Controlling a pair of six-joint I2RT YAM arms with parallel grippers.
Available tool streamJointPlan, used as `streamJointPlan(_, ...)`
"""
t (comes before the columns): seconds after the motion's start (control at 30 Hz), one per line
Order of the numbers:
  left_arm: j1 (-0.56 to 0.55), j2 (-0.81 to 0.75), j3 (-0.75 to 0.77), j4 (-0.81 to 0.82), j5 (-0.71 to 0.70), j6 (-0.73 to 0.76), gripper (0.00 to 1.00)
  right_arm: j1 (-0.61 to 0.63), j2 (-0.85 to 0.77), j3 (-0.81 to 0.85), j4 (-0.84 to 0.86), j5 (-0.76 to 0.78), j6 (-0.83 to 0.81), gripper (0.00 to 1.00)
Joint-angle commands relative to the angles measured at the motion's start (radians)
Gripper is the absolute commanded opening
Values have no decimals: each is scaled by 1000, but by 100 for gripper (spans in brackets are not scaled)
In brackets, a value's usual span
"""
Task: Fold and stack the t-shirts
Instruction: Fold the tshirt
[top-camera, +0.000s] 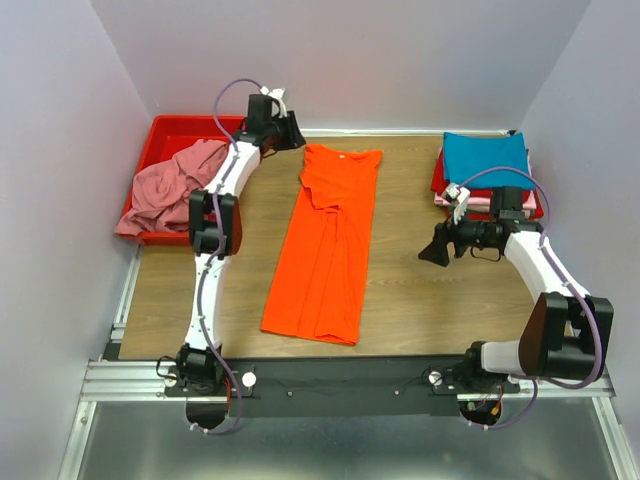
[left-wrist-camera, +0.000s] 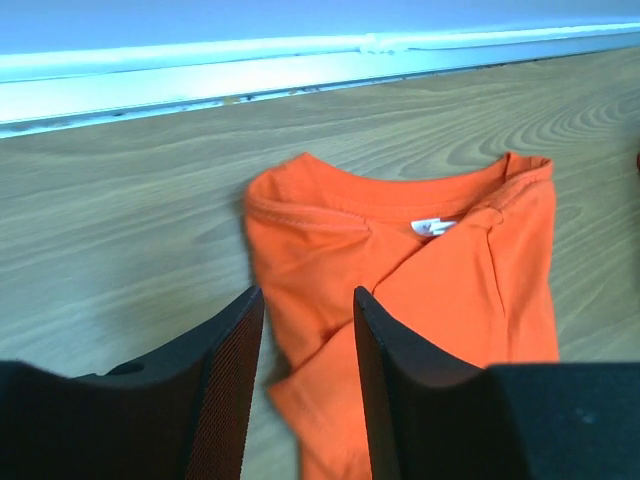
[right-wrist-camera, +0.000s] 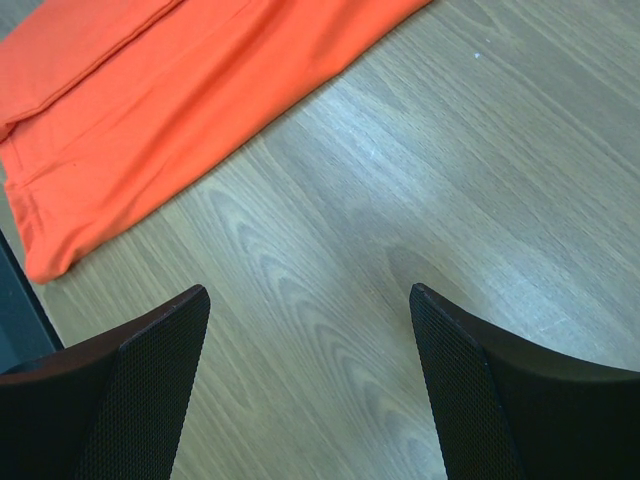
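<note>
The left hand, fingers apart, is held at the collar of the orange t-shirt; the right hand, wide apart, over the bench. If one layer only is pinched, the fold may be undone.

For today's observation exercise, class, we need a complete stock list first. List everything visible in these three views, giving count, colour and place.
bright orange cloth t-shirt: one, orange, table centre, folded lengthwise into a long strip, collar at the far end
dusty pink cloth t-shirt: one, pink, crumpled, spilling over the bin's edge, far left
stack of folded t-shirts: one stack, teal on top, red and pale pink layers beneath, exact number unclear, far right
red plastic bin: one, red, far left corner
wooden table: one, brown
left pincer: one, black, open, at the orange shirt's collar
right pincer: one, black, open, above bare wood right of the orange shirt
</note>
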Motion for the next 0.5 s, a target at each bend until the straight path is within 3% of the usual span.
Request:
streamJointPlan(0.0, 45, -251, -102, -14, -26, 67, 51, -7, -1, -16, 8, -45, 9, 88)
streamJointPlan(0.07, 54, -421, -212, 28, -9, 81, 52, -7, -15, -21, 6, -57, 18, 88)
streamJointPlan(0.2, 68, -864, -698, 185, -15, 98, 66, -7, -59, -32, 6, -45, 23, 88)
streamJointPlan(0.3, 86, -1055, -968, 253, -11, 95, 77, -7, -59, -18, 5, -31, 29, 88)
streamJointPlan(0.47, 132, -1314, -1286, 158, 49, 67, 77, -7, -24, 33, -4, -8, 41, 88)
